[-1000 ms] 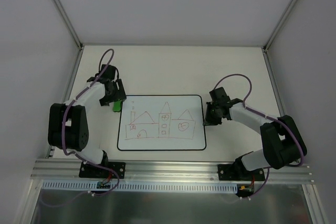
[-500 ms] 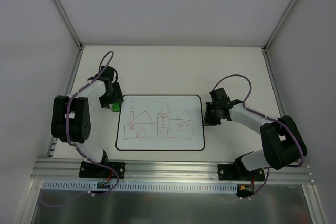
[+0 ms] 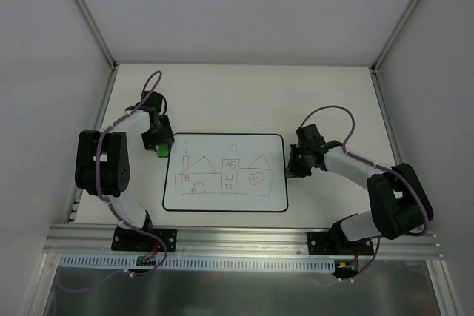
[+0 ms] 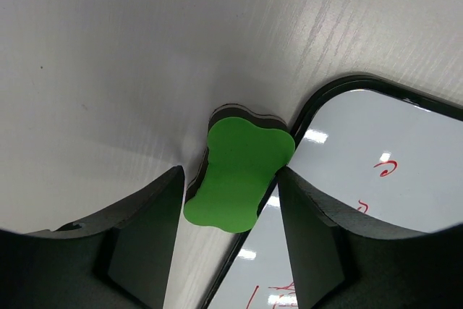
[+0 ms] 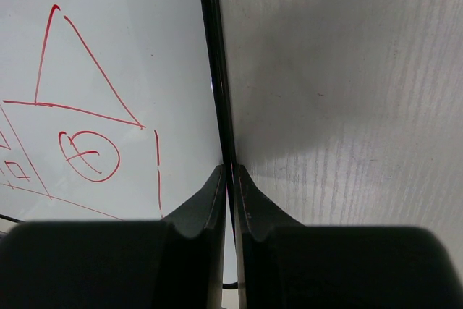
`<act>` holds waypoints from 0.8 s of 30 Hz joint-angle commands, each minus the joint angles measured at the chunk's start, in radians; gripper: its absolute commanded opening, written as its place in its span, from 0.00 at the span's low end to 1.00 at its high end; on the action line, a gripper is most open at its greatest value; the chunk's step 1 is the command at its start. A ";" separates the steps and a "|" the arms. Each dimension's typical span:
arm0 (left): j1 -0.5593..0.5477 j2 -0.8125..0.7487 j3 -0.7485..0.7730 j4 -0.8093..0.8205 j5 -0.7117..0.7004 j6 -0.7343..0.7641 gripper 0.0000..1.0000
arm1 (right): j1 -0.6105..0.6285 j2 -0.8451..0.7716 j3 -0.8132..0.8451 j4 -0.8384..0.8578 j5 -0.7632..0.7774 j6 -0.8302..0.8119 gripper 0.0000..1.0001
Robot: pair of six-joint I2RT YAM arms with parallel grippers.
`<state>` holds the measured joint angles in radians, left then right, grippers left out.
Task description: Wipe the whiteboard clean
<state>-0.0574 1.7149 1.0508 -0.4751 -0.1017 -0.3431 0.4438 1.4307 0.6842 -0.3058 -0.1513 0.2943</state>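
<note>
**Left elbow swings up, right pincer stays clamped**

Shifted since a second ago: the left arm's black elbow link now sits higher in the top view, and the left pincer point(image 3: 160, 141) has sunk a little. It is closing on the green eraser point(image 4: 239, 179), at the upper-left corner of the whiteboard point(image 3: 226, 173). The board lies mid-worktop point(image 3: 237, 94) with its red houses intact. The right pincer point(image 5: 230, 173) stays nipped nearly shut on the board's right edge.

White table point(image 3: 222, 94), whiteboard point(image 3: 226, 201) lying flat, green eraser point(image 4: 239, 179) beside
</note>
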 commanded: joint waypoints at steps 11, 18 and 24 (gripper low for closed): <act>0.007 0.026 0.038 0.006 0.019 0.043 0.42 | 0.009 0.007 -0.026 -0.024 0.006 -0.014 0.08; 0.007 0.009 0.003 0.004 0.030 0.006 0.38 | 0.009 0.014 -0.026 -0.024 0.007 -0.012 0.08; 0.007 -0.033 -0.005 -0.007 0.051 -0.014 0.12 | 0.009 0.022 -0.020 -0.024 0.015 -0.014 0.08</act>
<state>-0.0570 1.7241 1.0687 -0.4694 -0.0906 -0.3244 0.4438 1.4311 0.6830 -0.3023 -0.1574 0.2943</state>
